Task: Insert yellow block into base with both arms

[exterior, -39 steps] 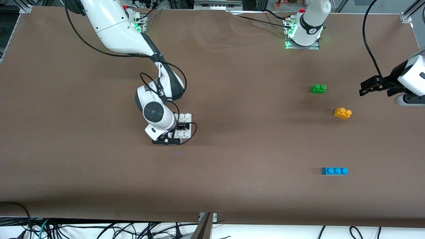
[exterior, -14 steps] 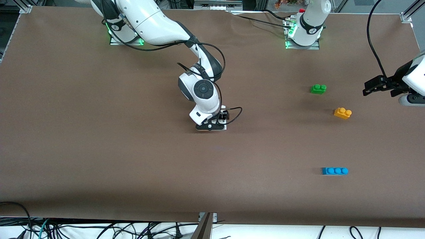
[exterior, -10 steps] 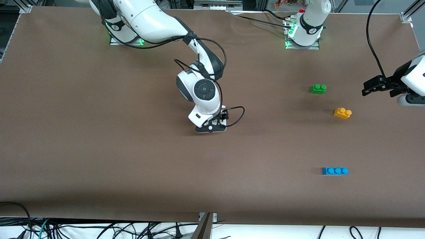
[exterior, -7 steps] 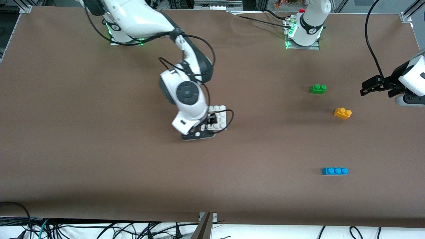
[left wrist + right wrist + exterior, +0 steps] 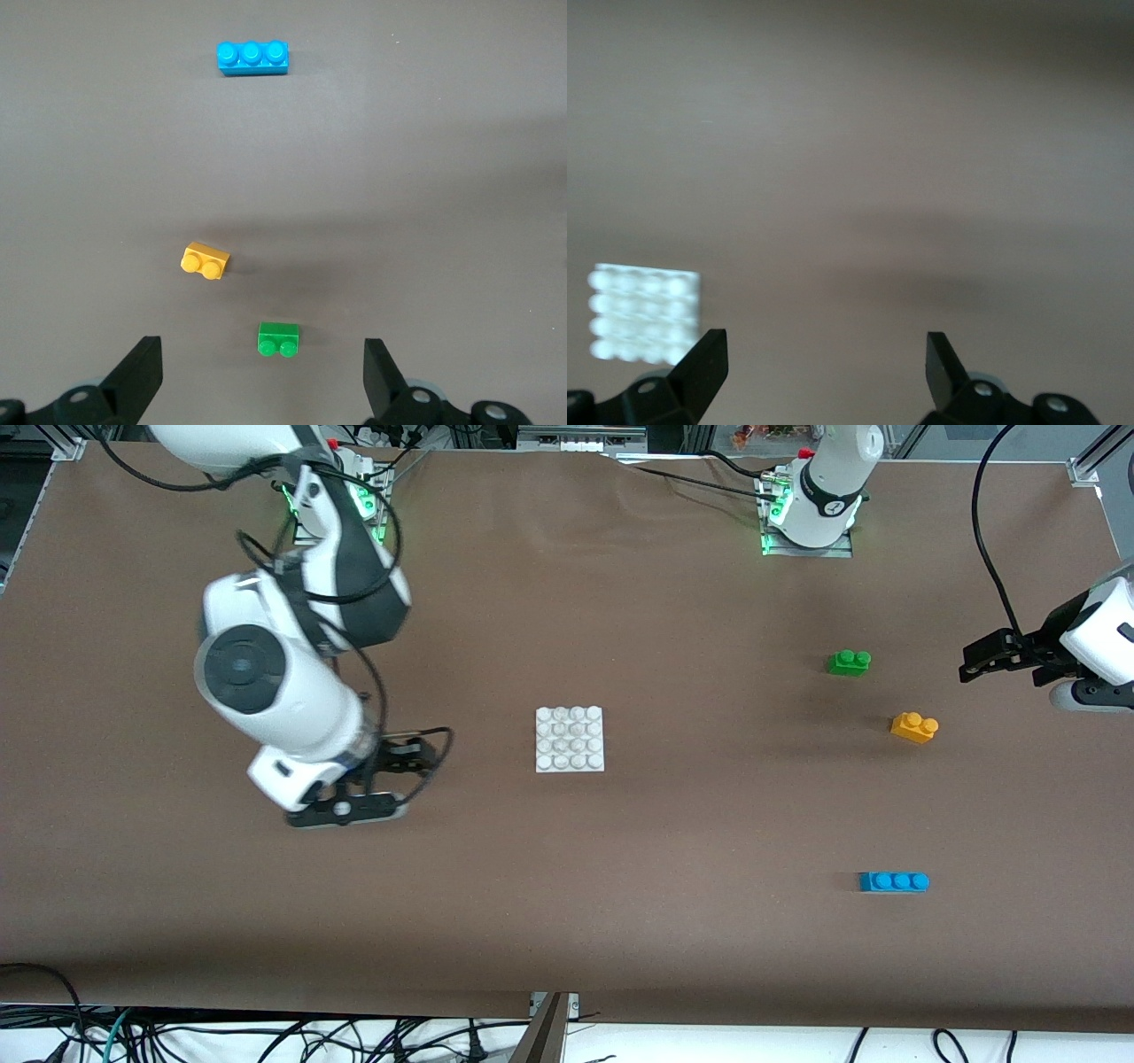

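Note:
The yellow block (image 5: pixel 914 727) (image 5: pixel 205 261), with two studs, lies alone on the brown table toward the left arm's end. The white studded base (image 5: pixel 570 739) (image 5: pixel 645 313) lies flat in the middle of the table, with nothing on it. My left gripper (image 5: pixel 977 664) (image 5: pixel 261 367) hangs open and empty over the table's edge at the left arm's end, apart from the yellow block. My right gripper (image 5: pixel 394 766) (image 5: pixel 824 354) is open and empty over bare table, off the base toward the right arm's end.
A green two-stud brick (image 5: pixel 849 662) (image 5: pixel 278 339) lies farther from the front camera than the yellow block. A blue three-stud brick (image 5: pixel 893 881) (image 5: pixel 252 58) lies nearer to it. Cables hang along the table's front edge.
My right gripper slid the base to the table's middle, let go of it and swung away toward the right arm's end. The left arm has hardly moved.

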`<state>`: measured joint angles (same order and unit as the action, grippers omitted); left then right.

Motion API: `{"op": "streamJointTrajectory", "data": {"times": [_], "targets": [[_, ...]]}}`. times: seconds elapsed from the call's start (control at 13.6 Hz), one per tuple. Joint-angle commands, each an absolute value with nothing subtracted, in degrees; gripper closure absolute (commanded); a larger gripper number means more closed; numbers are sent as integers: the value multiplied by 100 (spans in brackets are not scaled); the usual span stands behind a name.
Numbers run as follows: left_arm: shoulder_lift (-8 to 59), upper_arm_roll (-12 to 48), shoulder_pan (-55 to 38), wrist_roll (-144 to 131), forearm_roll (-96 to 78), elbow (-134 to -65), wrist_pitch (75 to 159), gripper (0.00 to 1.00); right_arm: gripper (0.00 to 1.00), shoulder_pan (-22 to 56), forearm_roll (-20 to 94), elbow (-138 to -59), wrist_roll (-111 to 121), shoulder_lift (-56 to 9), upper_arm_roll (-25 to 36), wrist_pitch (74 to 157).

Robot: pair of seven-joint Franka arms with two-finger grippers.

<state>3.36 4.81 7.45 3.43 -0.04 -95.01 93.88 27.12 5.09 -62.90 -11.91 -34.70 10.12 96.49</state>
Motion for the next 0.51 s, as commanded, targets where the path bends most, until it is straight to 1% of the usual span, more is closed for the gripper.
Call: {"op": "streamJointTrajectory", "data": {"times": [0.0,0.07,0.22,0.44], "targets": [[272,492,765,431,-141,-9545,9343,0,1,2707,598,-6416,-827,-3148,1519,9256],[272,492,765,439,-141,-9528,9334,0,1,2637,615,-6416,-626,-3042,1677,9072],[272,492,765,431,-141,-9527,9334,0,1,2392,563,-6538,-519,-2718,1723,8930],[272,492,791,474,-141,-9527,9325,0,1,1830,563,-7336,-510,-1980,1591,8991]]}}
